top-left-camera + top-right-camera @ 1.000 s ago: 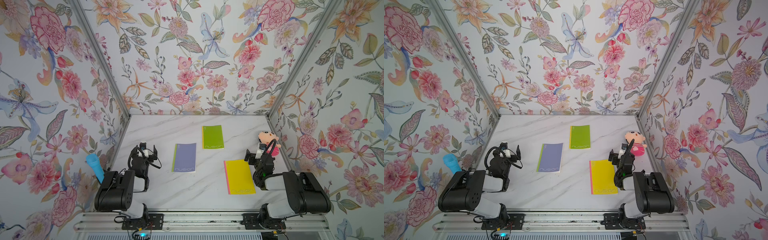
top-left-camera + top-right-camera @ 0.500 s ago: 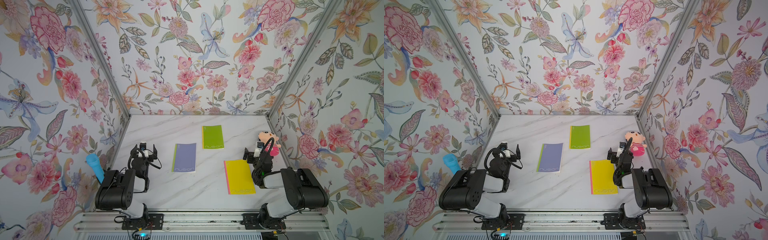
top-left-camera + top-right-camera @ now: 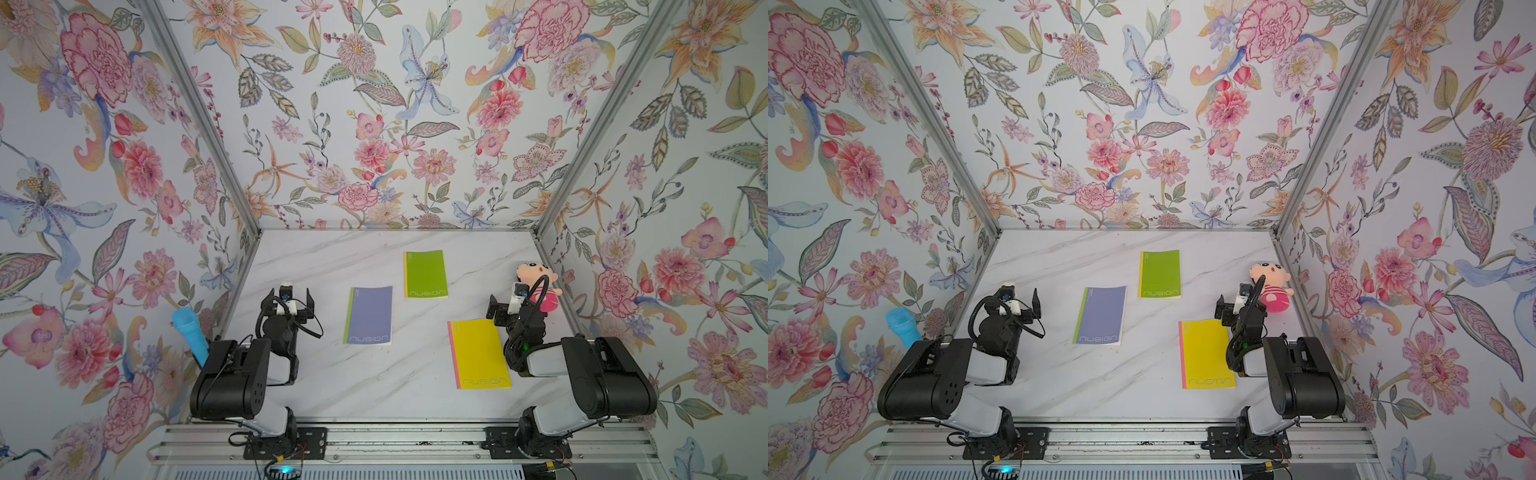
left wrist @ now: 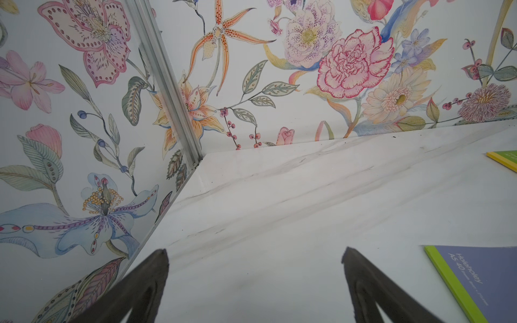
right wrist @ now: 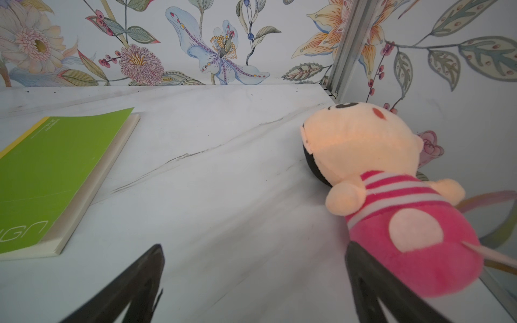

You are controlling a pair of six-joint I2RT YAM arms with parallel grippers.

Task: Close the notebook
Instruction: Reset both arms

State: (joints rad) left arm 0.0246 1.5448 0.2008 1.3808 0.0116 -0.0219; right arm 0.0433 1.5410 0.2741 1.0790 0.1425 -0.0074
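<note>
1. The right claw stands wide with nothing between its fingers, low over the white marble-patterned tabletop. The left claw is spread just as wide and is bare.
2. Floral-papered walls close the table on three sides. Each claw sits near its own side wall, and a broad open strip runs between the arms.
3. The flat yellow notebook with a pink spine lies shut. It is just beside the right claw on the inner side, nearer the front edge and apart from the fingers.
4. The purple notebook with a green spine lies shut between the arms, nearer the left claw. The green notebook with a yellow spine lies shut farther back.
5. A pink-and-cream plush doll lies by the right wall, beside the right claw's outer finger. I cannot tell whether they touch.
</note>
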